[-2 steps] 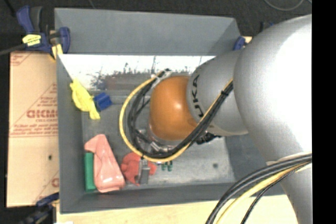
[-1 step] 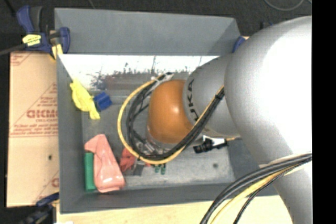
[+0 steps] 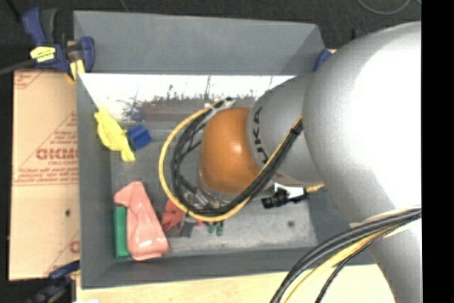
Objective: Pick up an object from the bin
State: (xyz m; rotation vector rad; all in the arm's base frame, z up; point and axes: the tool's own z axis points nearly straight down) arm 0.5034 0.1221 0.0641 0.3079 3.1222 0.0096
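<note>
The grey bin holds a yellow toy and a blue block by its left wall, and a pink lump against a green bar in the lower-left corner. The gripper (apart or together, I cannot tell) is low under the orange cover, just beside a small red piece near the lower wall. To the right of it, the floor is open.

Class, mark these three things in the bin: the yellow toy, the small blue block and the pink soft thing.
yellow toy [image 3: 112, 133]: camera view, middle of its body.
small blue block [image 3: 139, 136]: camera view, its top face.
pink soft thing [image 3: 144, 222]: camera view, its broad middle.
</note>
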